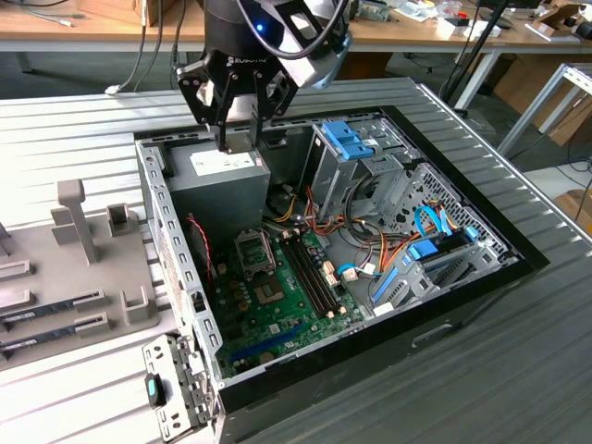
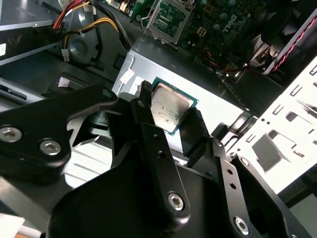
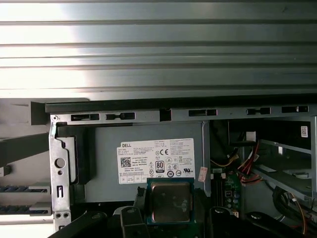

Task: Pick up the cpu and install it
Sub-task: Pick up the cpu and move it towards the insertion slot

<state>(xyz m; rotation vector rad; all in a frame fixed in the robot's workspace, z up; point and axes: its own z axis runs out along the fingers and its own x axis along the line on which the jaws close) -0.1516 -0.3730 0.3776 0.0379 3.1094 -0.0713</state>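
Pinching the cpu (image 3: 171, 201) edgewise in the gripper (image 2: 171, 110), over the power supply (image 3: 148, 133) — mid-carry, socket (image 2: 171, 20) beyond it not yet filled.

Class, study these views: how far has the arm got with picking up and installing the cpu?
Pickup looks done: the fingers grip the cpu, held above the grey power-supply box. Installing remains: the motherboard socket looks empty.

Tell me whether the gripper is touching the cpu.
Touching. The second wrist view shows the fingers of the gripper pressed on opposite edges of the cpu, no gap.
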